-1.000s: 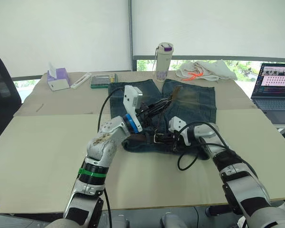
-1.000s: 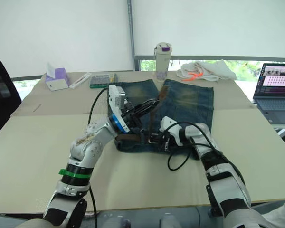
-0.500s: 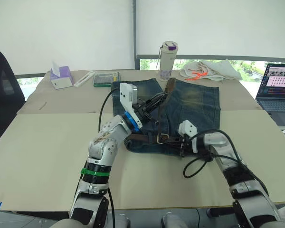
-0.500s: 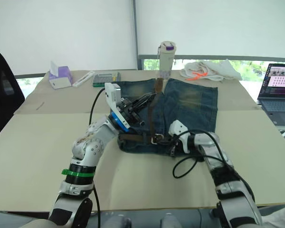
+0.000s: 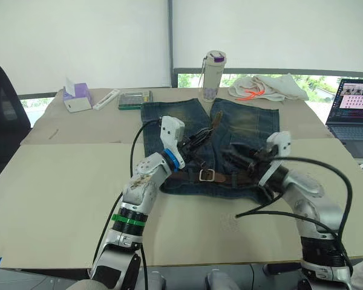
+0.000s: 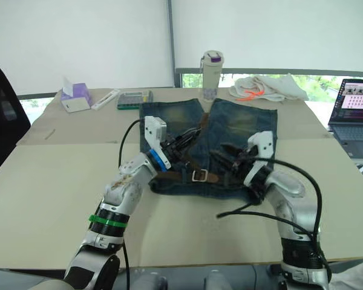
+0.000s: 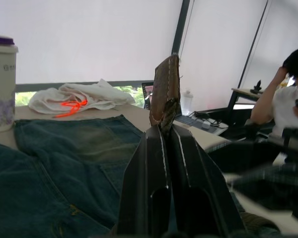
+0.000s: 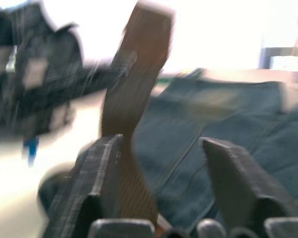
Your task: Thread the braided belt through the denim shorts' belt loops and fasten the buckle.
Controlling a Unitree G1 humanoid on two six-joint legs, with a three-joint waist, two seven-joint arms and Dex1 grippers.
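The denim shorts lie flat on the table with the waistband toward me. The braided belt runs along the waistband, its silver buckle lying at the middle. The belt's free end rises from the waistband, and my left gripper is shut on it over the shorts' left leg. My right gripper hovers open above the right side of the waistband. In the right wrist view the brown strap stands just beyond one of its fingers. I cannot make out the belt loops.
At the far edge stand a bottle, a white cloth with orange cord, a flat tin and a tissue box. A laptop sits at the right. A black cable loops by my right arm. A person sits beyond.
My right gripper has let go beside the buckle, opened, and lifted back to the right over the shorts. The left gripper still holds the belt's end. The camera has shifted.
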